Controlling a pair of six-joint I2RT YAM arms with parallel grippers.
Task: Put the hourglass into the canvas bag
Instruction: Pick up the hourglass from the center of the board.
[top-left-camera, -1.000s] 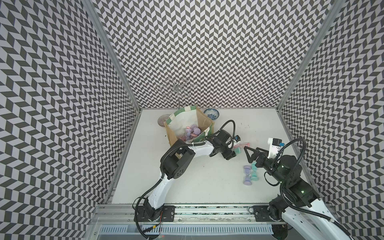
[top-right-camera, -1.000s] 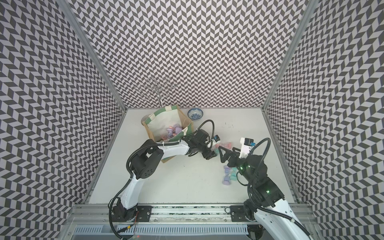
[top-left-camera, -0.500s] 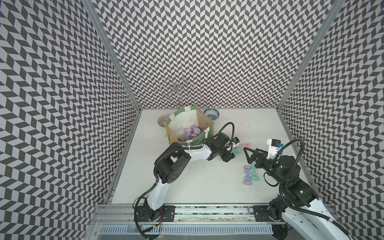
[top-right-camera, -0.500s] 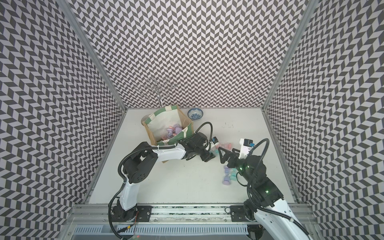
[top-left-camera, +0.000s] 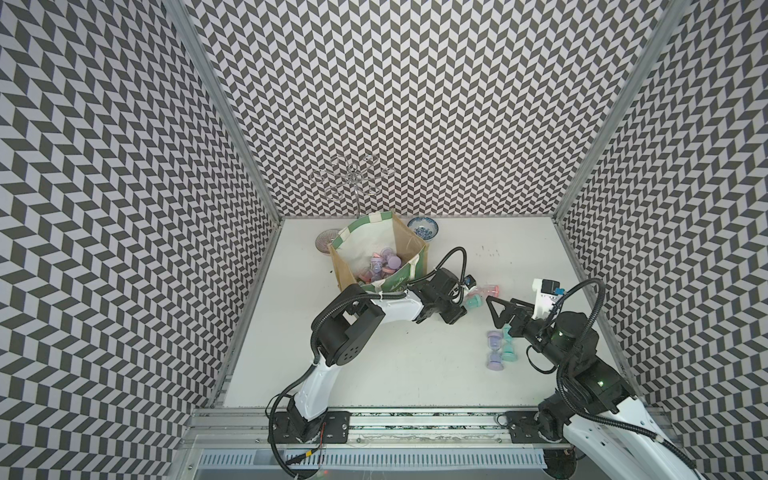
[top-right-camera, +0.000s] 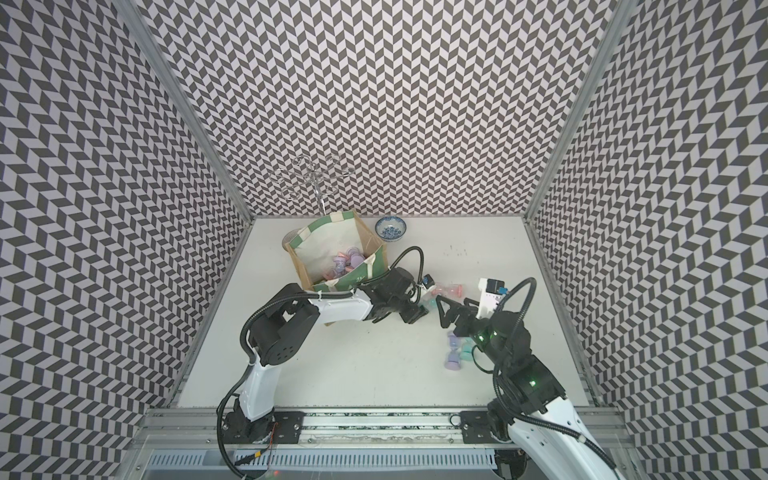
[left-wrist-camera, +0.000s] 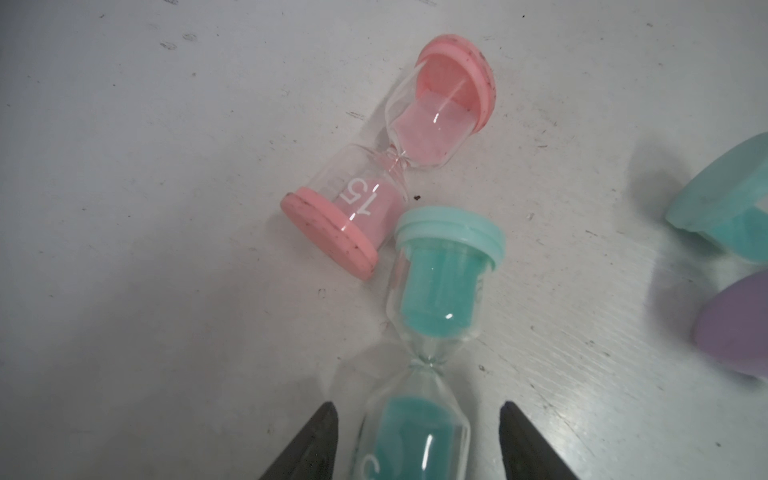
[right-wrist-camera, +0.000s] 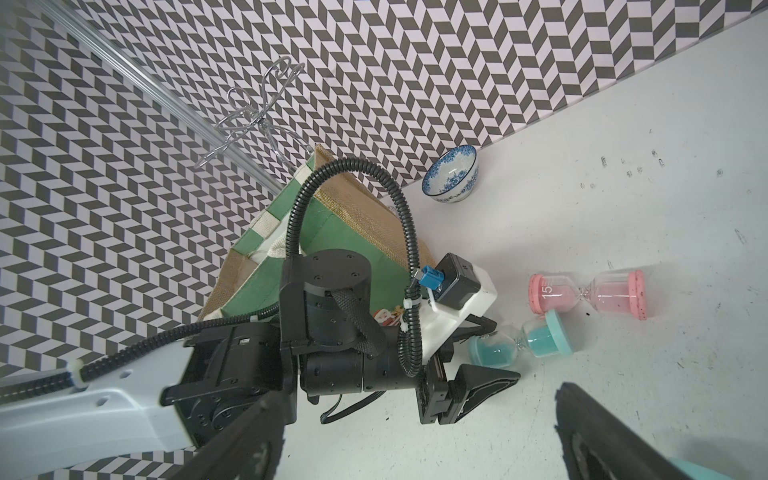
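Observation:
A teal hourglass (left-wrist-camera: 440, 282) lies on its side on the white table, touching a pink hourglass (left-wrist-camera: 390, 162). My left gripper (left-wrist-camera: 415, 409) straddles the teal one's near bulb, open, with a small gap at each fingertip. Both top views show this just right of the canvas bag (top-left-camera: 399, 282), which stands open with several hourglasses (top-left-camera: 380, 266) inside. In the right wrist view the left gripper (right-wrist-camera: 486, 351) sits low over the teal hourglass (right-wrist-camera: 536, 332). My right gripper (top-left-camera: 505, 309) hovers close by to the right, open wide and empty.
A purple hourglass (top-left-camera: 494, 351) and another teal one (top-left-camera: 508, 345) lie under my right arm. A blue-and-white bowl (top-left-camera: 423, 228) and a purplish bowl (top-left-camera: 326, 240) flank the bag at the back wall, with a wire stand (top-left-camera: 353, 183) behind.
My left arm's elbow has swung left and lower, and its gripper has settled over the teal hourglass with the jaws narrowing. The right arm has barely moved.

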